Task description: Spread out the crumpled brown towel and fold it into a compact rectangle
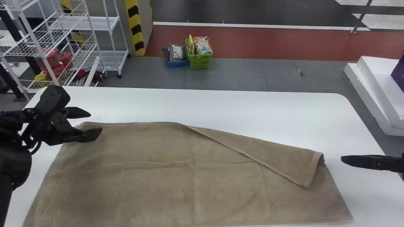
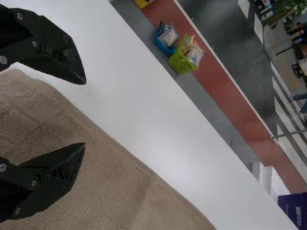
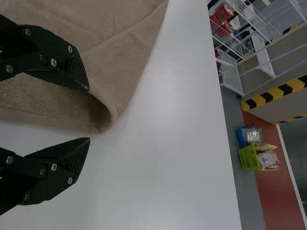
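Note:
Over the front of the table lies the brown towel [image 1: 176,176], mostly spread flat, its far right corner folded over toward the front in a triangular flap. My left gripper [image 1: 93,123] stands open at the towel's far left corner, one finger over the cloth and the other beyond its edge. In the left wrist view, the gripper [image 2: 85,112] has an open gap beside the towel [image 2: 110,177]. My right gripper [image 1: 342,160] is just right of the folded corner. In the right wrist view the gripper [image 3: 89,115] is open near the towel's curled fold [image 3: 103,103].
The white table [image 1: 221,107] extends beyond the towel. Past its far edge, a green basket [image 1: 200,61] and a blue one [image 1: 178,63] with packages stand on the floor. A white wire rack [image 1: 47,41] is at the back left, white blocks [image 1: 372,91] at the right.

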You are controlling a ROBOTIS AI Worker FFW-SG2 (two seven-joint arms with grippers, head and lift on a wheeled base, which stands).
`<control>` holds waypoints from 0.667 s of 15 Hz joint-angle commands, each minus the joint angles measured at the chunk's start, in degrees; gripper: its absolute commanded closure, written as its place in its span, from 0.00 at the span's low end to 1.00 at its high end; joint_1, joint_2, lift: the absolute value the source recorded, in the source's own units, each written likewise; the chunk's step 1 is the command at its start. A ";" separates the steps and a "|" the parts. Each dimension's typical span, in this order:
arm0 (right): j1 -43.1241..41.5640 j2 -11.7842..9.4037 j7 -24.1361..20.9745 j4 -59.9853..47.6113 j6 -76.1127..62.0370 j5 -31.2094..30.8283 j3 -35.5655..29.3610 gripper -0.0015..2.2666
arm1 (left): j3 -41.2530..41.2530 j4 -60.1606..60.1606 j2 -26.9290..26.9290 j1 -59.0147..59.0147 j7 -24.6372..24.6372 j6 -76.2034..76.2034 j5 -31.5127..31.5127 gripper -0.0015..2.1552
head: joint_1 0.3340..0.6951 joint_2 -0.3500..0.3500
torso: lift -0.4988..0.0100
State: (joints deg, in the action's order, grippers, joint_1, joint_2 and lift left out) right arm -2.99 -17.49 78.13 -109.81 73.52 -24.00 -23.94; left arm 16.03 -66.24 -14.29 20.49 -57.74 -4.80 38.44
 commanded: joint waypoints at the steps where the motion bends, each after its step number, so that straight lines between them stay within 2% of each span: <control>1: 0.00 -0.09 0.19 -0.05 -0.08 0.27 -0.15 0.25 | -0.73 1.46 -0.30 1.39 -0.88 -2.37 1.11 0.21 | 1.00 0.47 | 0.73; 2: 0.00 -0.09 0.19 0.04 0.10 0.71 -0.15 0.25 | -1.00 1.90 -0.30 1.74 -1.76 -3.43 1.72 0.25 | 1.00 0.47 | 0.73; 3: 0.00 -0.18 0.19 -0.05 0.10 0.98 -0.23 0.25 | -1.00 1.99 -0.39 1.92 -2.55 -4.48 2.08 0.39 | 1.00 0.47 | 0.73; 4: 0.00 -0.18 0.19 -0.05 0.10 1.06 -0.32 0.25 | -1.00 1.90 -0.30 2.09 -2.46 -4.48 2.08 0.43 | 1.00 0.47 | 0.73; 8: 0.26 -0.09 0.19 -0.23 0.10 0.98 -0.32 0.25 | -0.64 0.76 -0.13 0.69 -2.64 -4.48 1.64 0.43 | 1.00 0.48 | 0.73; 10: 1.49 -0.09 0.19 -1.72 -0.78 0.54 0.12 0.17 | -0.12 -1.61 -0.04 -1.07 -2.73 -4.48 1.28 0.43 | 1.00 0.48 | 0.73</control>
State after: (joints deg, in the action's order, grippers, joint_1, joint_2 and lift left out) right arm -2.36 -17.58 78.14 -110.53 73.29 -23.17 -24.13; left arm 15.54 -66.29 -14.40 20.51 -60.46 -9.28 39.92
